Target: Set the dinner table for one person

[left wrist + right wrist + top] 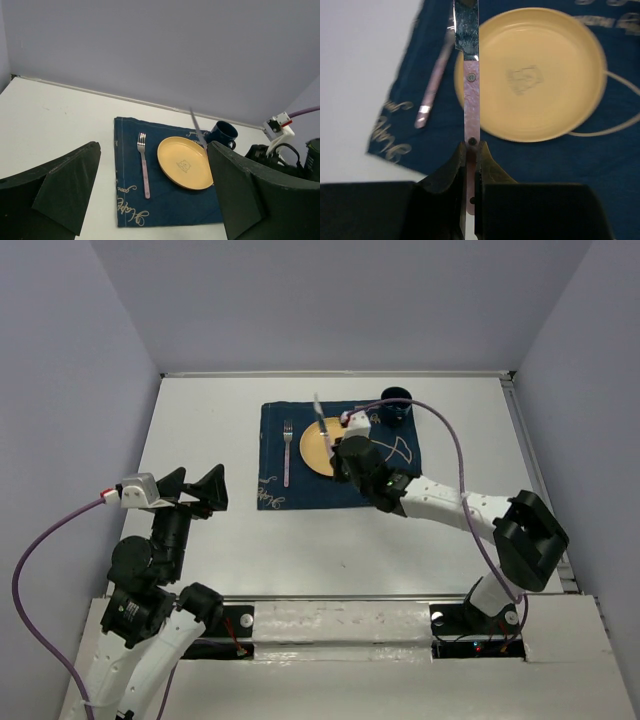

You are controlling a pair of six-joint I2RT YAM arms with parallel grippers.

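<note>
Right claw [471,150] clamps a pink-handled steel knife [471,90] over the round yellow plate [540,100]; left claw [152,150] gapes.

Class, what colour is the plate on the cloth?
Yellow; the plate shows best in the right wrist view.

- Even, diffuse light from overhead; the white bench [300,550] is bright, without harsh glare.
- Shadows are soft and faint.
- Right wrist view: the knife [471,100] blade shows mottled reflections; the fork [436,80] and the cloth [545,165] lettering are blurred.
- Left wrist view: the left gripper's fingers [65,185] are dark and slightly soft, the plate [185,162] sharp.
</note>
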